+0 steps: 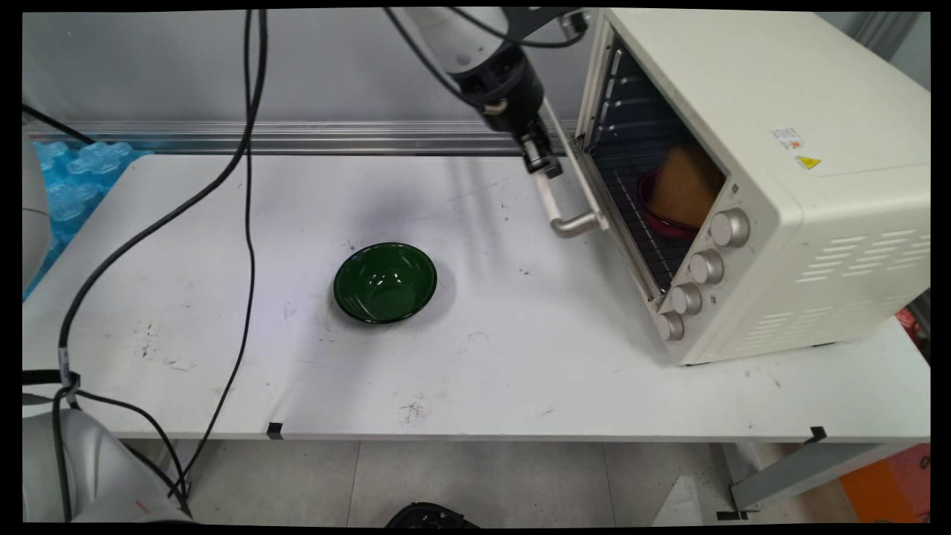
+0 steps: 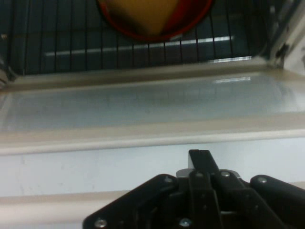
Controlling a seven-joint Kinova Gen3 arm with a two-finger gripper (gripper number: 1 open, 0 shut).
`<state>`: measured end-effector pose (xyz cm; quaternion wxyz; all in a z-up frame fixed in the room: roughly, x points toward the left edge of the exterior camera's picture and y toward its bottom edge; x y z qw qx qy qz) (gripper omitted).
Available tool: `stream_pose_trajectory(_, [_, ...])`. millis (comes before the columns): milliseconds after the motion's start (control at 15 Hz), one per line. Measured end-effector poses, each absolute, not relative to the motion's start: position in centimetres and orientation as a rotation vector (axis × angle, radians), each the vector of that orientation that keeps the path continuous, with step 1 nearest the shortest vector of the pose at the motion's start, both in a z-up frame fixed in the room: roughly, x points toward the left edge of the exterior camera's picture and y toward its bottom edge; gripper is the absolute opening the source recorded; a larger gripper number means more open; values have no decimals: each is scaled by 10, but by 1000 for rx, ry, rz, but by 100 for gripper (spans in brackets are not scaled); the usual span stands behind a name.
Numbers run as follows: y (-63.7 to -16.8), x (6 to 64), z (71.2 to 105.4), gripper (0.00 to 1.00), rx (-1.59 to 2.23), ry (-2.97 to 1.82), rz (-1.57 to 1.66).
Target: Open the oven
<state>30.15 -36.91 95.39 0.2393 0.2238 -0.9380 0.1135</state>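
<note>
Gripper [image 1: 541, 162]: black, two-fingered, hanging from the white arm at upper centre; fingers drawn together with no gap showing in the hand view, nothing held between them.
Gripper position: at the outer edge of the oven door [image 1: 576, 182], by the handle, with the oven mouth further off; contact with the door cannot be told.
Oven door: dropped open toward the counter, pale glass pane and cream frame filling the hand view [image 2: 143, 102]; metal bar handle [image 1: 570, 221] at its outer edge, close by the gripper.
Oven [image 1: 750, 171]: cream toaster oven on the right of the counter, four silver knobs [image 1: 702, 266] down its front panel, wire rack [image 1: 654, 238] visible inside.
Oven contents: red dish [image 1: 657, 215] on the rack, carrying a tan wedge-shaped piece, seemingly bread or sponge [image 1: 687, 186]; same dish at the top edge of the hand view [image 2: 190, 21].
Green bowl [image 1: 385, 282]: dark glossy green, upright, nothing in it, mid-counter, well apart from oven and gripper.
Counter [image 1: 475, 371]: white, scuffed; black cables trailing across its left part.
State of affairs: door open, red dish inside, bowl unfilled, gripper holding nothing.
</note>
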Motion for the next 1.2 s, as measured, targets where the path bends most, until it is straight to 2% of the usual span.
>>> stream_pose_trajectory(400, [-362,335,933,0,596,-2589,319])
stream_pose_trajectory(933, [-353,379,882,0,500,-2594,338])
stream_pose_trajectory(1200, [-351,392,869,0,468,-2604,345])
